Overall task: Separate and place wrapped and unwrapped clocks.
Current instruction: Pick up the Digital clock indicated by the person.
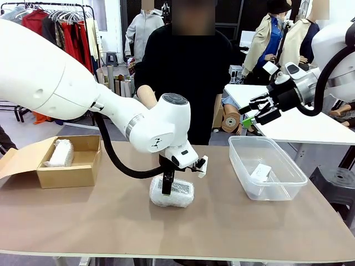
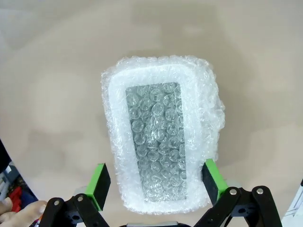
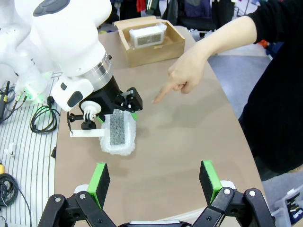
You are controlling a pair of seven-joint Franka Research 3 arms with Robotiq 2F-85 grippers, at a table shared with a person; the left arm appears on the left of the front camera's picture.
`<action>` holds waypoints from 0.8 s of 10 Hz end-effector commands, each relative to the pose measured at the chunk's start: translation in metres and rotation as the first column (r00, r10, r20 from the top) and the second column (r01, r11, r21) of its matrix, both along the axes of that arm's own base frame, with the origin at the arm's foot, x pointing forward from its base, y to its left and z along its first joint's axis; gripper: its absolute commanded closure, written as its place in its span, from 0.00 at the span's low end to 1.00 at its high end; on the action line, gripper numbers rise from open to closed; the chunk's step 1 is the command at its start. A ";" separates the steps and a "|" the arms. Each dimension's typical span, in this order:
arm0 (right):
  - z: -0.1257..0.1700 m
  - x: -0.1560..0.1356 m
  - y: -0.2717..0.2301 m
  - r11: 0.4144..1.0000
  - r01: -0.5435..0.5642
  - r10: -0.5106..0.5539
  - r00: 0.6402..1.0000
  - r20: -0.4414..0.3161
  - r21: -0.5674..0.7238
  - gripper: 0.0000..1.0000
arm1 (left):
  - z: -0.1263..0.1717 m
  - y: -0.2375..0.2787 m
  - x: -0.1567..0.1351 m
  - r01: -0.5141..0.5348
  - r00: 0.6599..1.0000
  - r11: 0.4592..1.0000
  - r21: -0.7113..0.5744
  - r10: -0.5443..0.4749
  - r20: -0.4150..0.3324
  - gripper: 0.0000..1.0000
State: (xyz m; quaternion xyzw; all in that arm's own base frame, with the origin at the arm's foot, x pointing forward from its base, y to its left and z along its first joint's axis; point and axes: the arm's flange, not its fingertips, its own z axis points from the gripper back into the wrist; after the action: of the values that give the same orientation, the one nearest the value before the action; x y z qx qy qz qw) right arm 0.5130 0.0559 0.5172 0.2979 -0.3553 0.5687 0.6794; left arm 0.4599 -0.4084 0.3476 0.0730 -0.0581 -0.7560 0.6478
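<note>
A bubble-wrapped clock (image 1: 173,194) (image 2: 161,151) (image 3: 118,133) with a grey face lies on the table near the middle. My left gripper (image 1: 168,187) (image 2: 155,182) (image 3: 119,108) is down over it, open, its green pads (image 2: 100,182) standing on either side of the bundle's near end. Another wrapped clock (image 1: 60,152) (image 3: 147,34) lies in the cardboard box (image 1: 66,177) (image 3: 156,52) at the left. An unwrapped white clock (image 1: 260,172) rests in the clear tub (image 1: 277,191) at the right. My right gripper (image 1: 252,113) (image 3: 154,182) hangs open and empty above the tub.
A person stands at the far side. Their hand (image 3: 182,78) points a finger down at the table close to the middle bundle. The box's flap (image 1: 22,158) hangs open towards the table's left edge.
</note>
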 end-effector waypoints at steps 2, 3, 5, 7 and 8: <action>0.001 0.001 0.003 1.000 0.016 -0.016 1.000 0.005 0.003 0.00 | -0.011 0.001 0.012 0.005 0.995 1.000 -0.017 -0.006 -0.099 0.00; 0.001 0.001 0.003 1.000 0.016 -0.016 1.000 0.005 0.003 0.00 | -0.010 0.002 0.014 0.005 0.992 1.000 -0.013 -0.007 -0.129 0.00; 0.001 0.001 0.003 1.000 0.016 -0.016 1.000 0.005 0.003 0.00 | -0.009 0.004 0.016 -0.001 0.982 1.000 -0.011 -0.001 -0.191 0.00; 0.001 0.001 0.003 1.000 0.016 -0.016 1.000 0.005 0.003 0.00 | -0.007 0.004 0.017 -0.001 0.977 1.000 -0.019 -0.003 -0.213 0.00; 0.001 0.001 0.003 1.000 0.016 -0.016 1.000 0.005 0.003 0.00 | -0.006 0.004 0.016 -0.002 0.978 1.000 -0.020 -0.002 -0.207 0.00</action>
State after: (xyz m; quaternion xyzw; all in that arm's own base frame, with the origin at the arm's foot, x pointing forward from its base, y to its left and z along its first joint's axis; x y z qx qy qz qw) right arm 0.5130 0.0559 0.5172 0.2979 -0.3553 0.5687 0.6795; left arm 0.4762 -0.4046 0.3381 0.0003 -0.0009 -0.7554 0.6552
